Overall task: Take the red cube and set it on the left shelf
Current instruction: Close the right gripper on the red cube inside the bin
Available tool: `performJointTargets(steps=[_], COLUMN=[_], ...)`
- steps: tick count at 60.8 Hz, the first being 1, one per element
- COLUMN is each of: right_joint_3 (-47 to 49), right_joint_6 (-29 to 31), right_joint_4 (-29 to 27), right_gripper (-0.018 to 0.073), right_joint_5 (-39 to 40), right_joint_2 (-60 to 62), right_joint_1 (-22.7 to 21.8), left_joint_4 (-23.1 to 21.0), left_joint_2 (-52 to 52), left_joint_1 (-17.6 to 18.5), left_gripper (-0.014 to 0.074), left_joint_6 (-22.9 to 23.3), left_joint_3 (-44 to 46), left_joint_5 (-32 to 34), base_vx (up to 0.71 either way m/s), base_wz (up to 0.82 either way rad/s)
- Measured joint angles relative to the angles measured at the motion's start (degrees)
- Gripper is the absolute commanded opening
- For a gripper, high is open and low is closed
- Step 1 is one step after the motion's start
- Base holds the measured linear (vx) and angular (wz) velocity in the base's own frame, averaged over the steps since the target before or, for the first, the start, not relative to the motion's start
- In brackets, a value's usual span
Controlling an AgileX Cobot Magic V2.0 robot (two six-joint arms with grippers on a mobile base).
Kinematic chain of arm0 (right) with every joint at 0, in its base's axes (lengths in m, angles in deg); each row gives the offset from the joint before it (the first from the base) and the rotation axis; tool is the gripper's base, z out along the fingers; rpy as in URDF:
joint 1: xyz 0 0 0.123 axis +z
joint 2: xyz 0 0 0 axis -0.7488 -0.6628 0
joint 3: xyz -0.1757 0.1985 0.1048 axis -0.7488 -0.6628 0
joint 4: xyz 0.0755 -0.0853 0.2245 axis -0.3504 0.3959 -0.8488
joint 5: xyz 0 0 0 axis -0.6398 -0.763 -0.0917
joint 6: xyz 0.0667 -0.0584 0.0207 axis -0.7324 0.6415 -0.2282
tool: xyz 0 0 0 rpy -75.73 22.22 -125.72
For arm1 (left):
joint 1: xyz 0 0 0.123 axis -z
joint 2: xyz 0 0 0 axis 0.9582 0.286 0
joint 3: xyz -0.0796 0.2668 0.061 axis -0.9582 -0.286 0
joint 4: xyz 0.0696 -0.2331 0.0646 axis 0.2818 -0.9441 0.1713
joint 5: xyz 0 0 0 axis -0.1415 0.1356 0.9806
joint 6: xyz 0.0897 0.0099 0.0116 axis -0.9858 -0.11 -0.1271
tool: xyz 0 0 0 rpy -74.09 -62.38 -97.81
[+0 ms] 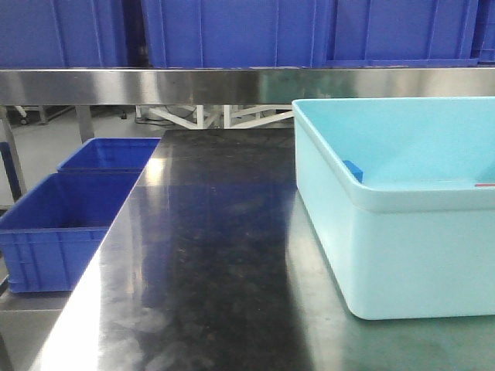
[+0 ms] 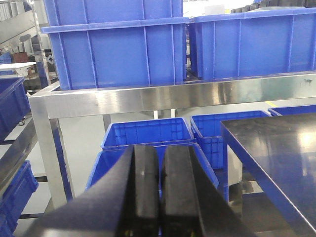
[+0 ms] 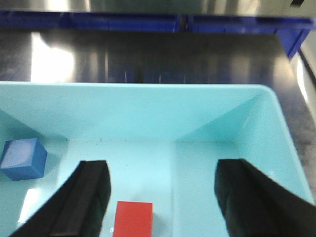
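Right wrist-mounted view shows you the red cube (image 3: 133,218) on the floor of the pale-blue tub (image 3: 148,106), between the wide-spread, empty fingers of the right gripper (image 3: 165,197). Judge it light and rigid, with smooth, possibly slick faces, so pinch two opposite flat sides squarely. The left gripper (image 2: 160,192), outside the tub, has its fingers pressed together, holding nothing

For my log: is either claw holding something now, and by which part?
Nothing is held. The right claw is open over the red cube; the left claw is shut and empty.
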Motion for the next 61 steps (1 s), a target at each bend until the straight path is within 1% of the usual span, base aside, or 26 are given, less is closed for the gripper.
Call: performJointTargets(steps=[12, 19, 26, 41, 61], right_joint_3=[7.74, 9.47, 9.88, 9.88, 10.01], right_joint_6=[-0.02, -0.12, -0.12, -0.12, -0.12], right_joint_4=[-4.45, -5.83, -6.35, -6.89, -6.79], right_gripper=[0.0592, 0.0592, 0.0592, 0.0592, 0.0592], right_joint_5=[-10.54, -14.36, -16.87, -17.90, -17.90], right_joint_2=[-6.73, -9.32, -11.57, -16.47, -18.71], right_joint_1=[0.39, 0.61, 2.03, 6.61, 6.75], left_joint_4=[0.00, 0.00, 0.00, 0.00, 0.00], left_joint_2=[0.00, 0.00, 0.00, 0.00, 0.00], left_joint_1=[0.00, 0.00, 0.00, 0.00, 0.00], left_gripper=[0.0106, 0.0106, 0.0106, 0.0106, 0.0106], left_joint_6=[0.00, 0.00, 0.00, 0.00, 0.00], left_joint_3=[0.00, 0.00, 0.00, 0.00, 0.00], left_joint_5=[0.00, 0.00, 0.00, 0.00, 0.00], base_vx=[0.00, 0.00, 0.00, 0.00, 0.00], base_wz=[0.00, 0.00, 0.00, 0.00, 0.00])
